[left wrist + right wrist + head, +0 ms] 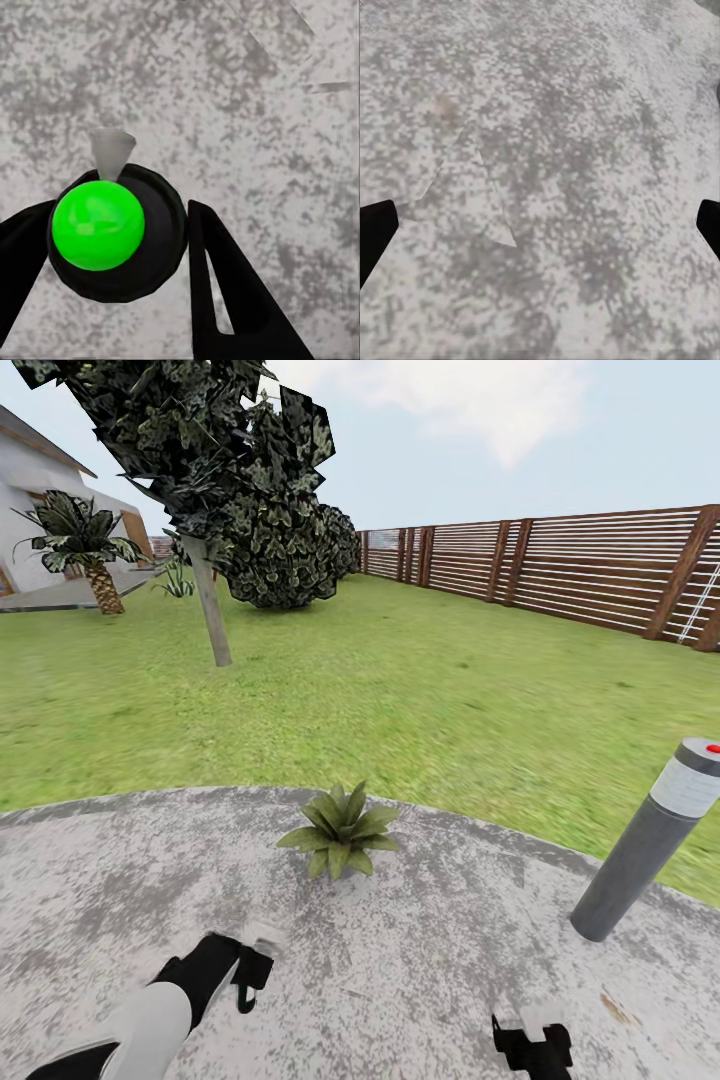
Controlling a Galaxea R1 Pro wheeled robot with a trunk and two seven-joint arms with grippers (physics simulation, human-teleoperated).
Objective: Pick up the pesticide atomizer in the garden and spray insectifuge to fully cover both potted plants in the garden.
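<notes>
From my head camera I stand on the round grey patio (430,980), with one potted plant (340,832) at six o'clock, a small rosette of pointed green leaves sitting on the paving near its far rim. At seven o'clock my left claw (252,968) reaches forward on its white and black arm, and something pale shows at its tip, too small here for me to name. At five o'clock the black end of my right claw (533,1045) pokes into sight. A grey bollard light (648,842) leans at three o'clock, with a pale band and a red dot on its cap. Beyond the patio the lawn (400,680) runs to a brown slatted fence (560,570) at one to two o'clock, a dark-leaved tree (215,470) at eleven o'clock and a palm (85,545) by a white house (35,490) at ten o'clock.

Through my left wrist camera my two black fingers (225,300) are clamped on the pesticide atomizer (120,232), seen end-on: a round dark body with a bright green dome and a pale nozzle pointing out over the speckled paving. I can read no label or writing on it.

Through my right wrist camera my black fingertips (375,236) sit at opposite edges, spread wide apart with bare paving between them
</notes>
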